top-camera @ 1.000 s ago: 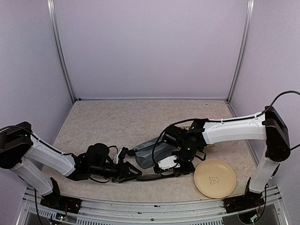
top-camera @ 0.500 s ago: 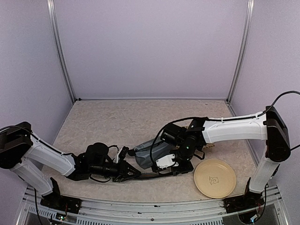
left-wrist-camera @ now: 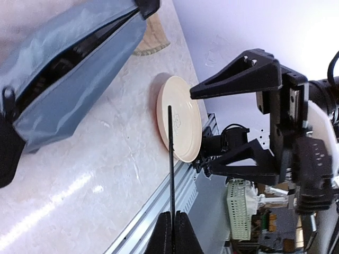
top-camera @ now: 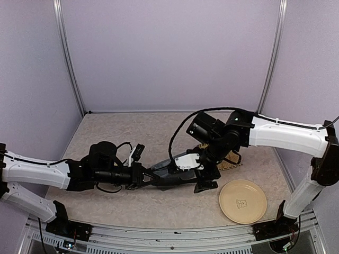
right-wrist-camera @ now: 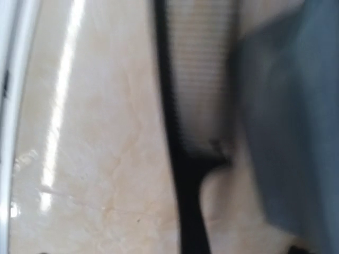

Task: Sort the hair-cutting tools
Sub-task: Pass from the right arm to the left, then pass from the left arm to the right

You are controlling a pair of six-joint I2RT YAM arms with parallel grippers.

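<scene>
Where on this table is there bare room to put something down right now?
Free: the far half of the table, beyond both arms up to the back wall; also the near strip by the front rail, left of the plate. Crowded: the middle, where left claw, comb, pouch and right claw meet.

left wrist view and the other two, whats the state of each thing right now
left tool, shut on the comb
comb, gripped at one end, edge-on to the left wrist camera
right tool, open, holding nothing
pouch, zip open, lying on its side
plate, empty
</scene>
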